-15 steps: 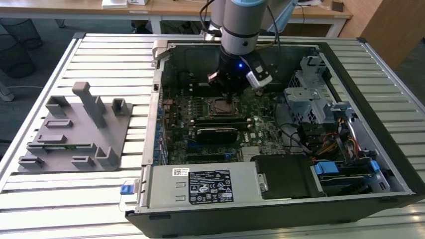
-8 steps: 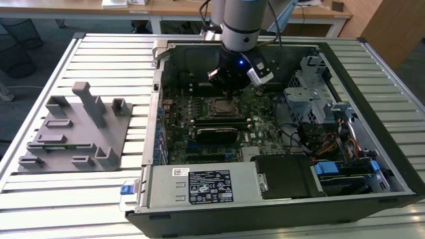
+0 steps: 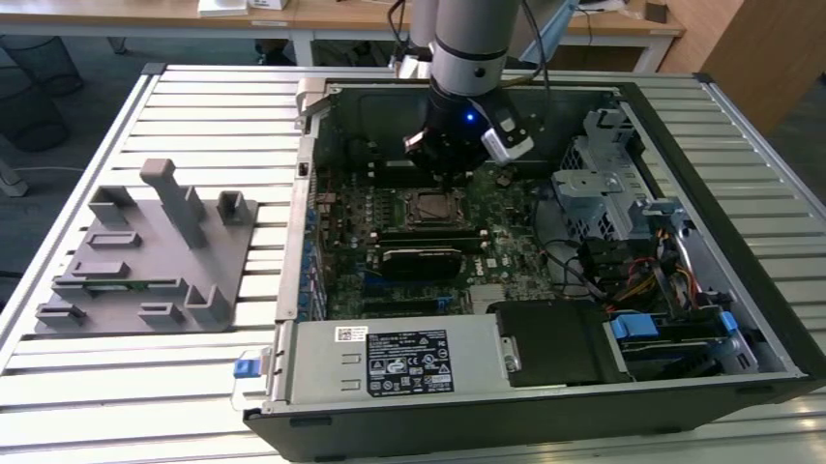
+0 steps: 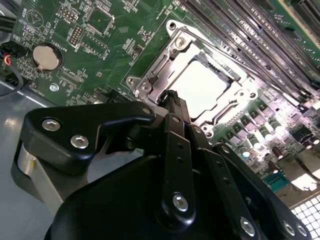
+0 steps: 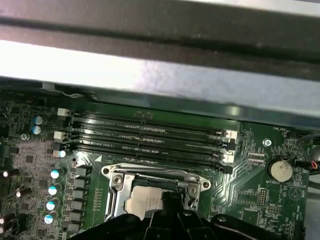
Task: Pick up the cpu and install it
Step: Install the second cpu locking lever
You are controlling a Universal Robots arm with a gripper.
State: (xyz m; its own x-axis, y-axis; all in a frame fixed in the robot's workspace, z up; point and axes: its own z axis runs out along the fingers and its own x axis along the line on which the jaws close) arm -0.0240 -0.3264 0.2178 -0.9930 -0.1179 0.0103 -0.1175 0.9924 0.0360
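At the exterior view's left, a grey plastic fixture point(image 3: 149, 246) with upright posts lies on the slatted metal bench point(image 3: 193, 106), well apart from the open computer case point(image 3: 543, 242) that takes up the middle and right of the frame. Inside the case lies the green motherboard point(image 3: 504, 208). The arm point(image 3: 467, 48) comes down from the upper middle of the frame, and its gripper point(image 3: 446, 172) hangs just above the socket frame point(image 3: 432, 206). Below the socket in this view sits a black card point(image 3: 420, 261), and lower still the silver power supply box point(image 3: 394, 362) closes off the case's near edge. At the exterior view's right stand a metal drive cage point(image 3: 606, 188) and a bundle of coloured cables point(image 3: 645, 280).

In the second wrist view, a round coin battery point(image 4: 46, 56) shows at upper left, and the cpu point(image 4: 202, 85) lies flat inside the socket frame point(image 4: 175, 47), its pale metal top catching light. The gripper point(image 4: 172, 97) has its black fingers point(image 4: 176, 107) drawn close together, holding nothing, with the tips at the socket's edge beside the cpu. Long memory slots point(image 4: 250, 30) run across the upper right.

In the first wrist view, the memory slots point(image 5: 150, 137) lie between the case wall point(image 5: 160, 80) and the socket, where the cpu point(image 5: 142, 202) is partly covered by the gripper point(image 5: 167, 200).
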